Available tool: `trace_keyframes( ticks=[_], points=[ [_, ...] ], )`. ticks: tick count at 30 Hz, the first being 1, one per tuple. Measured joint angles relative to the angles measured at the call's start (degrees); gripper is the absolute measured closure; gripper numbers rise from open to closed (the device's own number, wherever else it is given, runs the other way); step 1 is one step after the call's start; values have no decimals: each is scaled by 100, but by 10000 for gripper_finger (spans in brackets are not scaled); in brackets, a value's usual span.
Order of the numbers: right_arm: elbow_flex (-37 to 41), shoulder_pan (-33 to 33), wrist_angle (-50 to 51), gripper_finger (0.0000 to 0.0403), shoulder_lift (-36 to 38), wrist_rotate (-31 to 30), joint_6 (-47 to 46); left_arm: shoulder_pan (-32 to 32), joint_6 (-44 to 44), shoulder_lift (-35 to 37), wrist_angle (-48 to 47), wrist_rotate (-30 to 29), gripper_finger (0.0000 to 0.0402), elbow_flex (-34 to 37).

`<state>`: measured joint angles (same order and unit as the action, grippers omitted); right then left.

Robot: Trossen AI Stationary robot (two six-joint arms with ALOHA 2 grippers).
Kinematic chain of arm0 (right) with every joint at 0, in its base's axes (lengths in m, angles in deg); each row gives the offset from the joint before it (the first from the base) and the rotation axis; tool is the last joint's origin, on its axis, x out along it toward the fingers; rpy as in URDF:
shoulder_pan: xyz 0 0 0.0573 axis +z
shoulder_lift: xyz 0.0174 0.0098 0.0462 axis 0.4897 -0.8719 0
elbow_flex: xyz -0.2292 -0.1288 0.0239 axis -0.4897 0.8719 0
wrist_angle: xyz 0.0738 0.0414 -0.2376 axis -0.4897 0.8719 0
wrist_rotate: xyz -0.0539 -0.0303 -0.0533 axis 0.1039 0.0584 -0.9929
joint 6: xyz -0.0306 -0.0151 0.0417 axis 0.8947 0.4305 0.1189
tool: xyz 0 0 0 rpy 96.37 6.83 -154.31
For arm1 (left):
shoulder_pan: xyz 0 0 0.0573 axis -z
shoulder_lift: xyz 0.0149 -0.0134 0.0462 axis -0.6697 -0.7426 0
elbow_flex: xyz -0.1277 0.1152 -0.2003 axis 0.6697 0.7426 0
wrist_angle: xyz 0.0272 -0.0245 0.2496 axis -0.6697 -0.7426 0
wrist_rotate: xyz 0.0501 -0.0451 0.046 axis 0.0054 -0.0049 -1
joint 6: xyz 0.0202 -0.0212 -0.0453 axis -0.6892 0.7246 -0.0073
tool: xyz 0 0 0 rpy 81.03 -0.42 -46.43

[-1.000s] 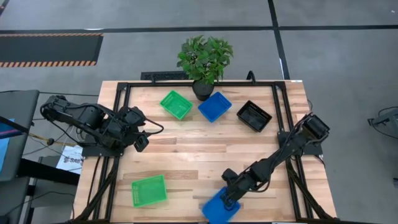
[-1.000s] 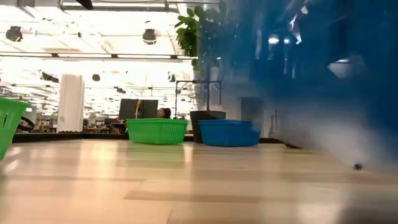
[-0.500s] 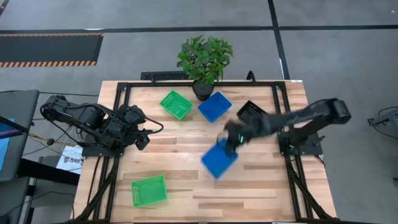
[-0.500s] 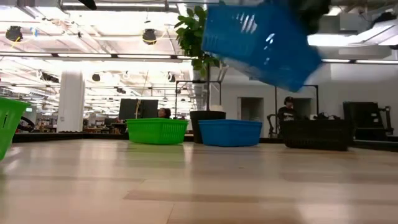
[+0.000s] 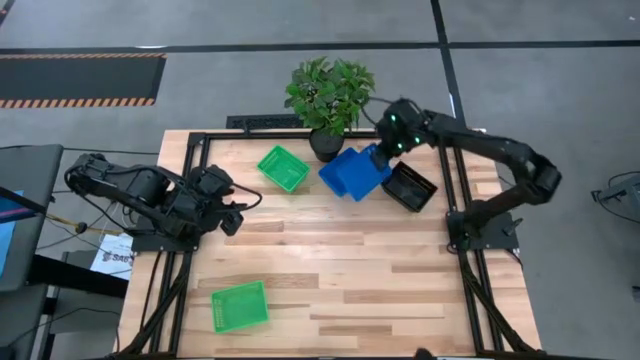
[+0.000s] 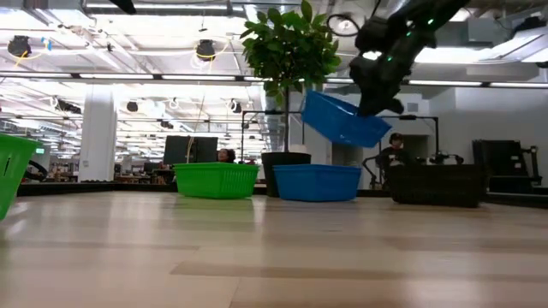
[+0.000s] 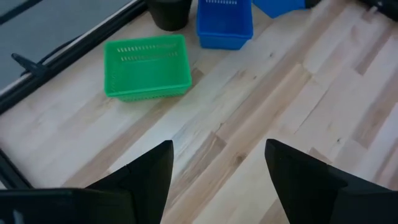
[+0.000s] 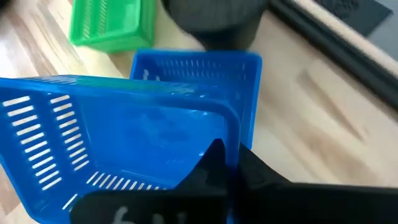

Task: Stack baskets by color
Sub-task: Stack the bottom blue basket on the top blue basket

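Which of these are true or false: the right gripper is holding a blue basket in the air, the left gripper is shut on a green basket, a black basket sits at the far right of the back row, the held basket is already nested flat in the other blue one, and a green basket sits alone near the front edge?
1. The right gripper holds a blue basket in the air. True.
2. The left gripper is shut on a green basket. False: it is open and holds nothing.
3. A black basket sits at the right end of the back row. True.
4. The held basket is nested flat in the other blue basket. False: it hangs tilted above it.
5. A green basket sits alone near the front edge. True.
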<state>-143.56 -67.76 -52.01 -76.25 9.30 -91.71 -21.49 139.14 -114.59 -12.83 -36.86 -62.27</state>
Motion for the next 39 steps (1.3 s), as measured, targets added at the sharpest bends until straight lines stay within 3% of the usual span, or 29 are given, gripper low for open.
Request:
trace_keyframes(
  ticks=[4,14,24,33,39],
  points=[
    [-340,-289,-36,395,-555,364,434,-136,154,-1,0,6,160,0],
    [-975,-279,-148,389,-1657,391,857,-398,252,-2,-31,30,160,0],
    [-1045,-294,-289,389,-1894,365,656,-648,89,-2,-35,26,160,0],
    [-1033,-211,506,397,-2105,348,844,-660,-1,-2,-35,75,160,0],
    [-1029,-171,797,369,-2092,351,906,-658,-47,0,-41,153,160,0]
  ],
)
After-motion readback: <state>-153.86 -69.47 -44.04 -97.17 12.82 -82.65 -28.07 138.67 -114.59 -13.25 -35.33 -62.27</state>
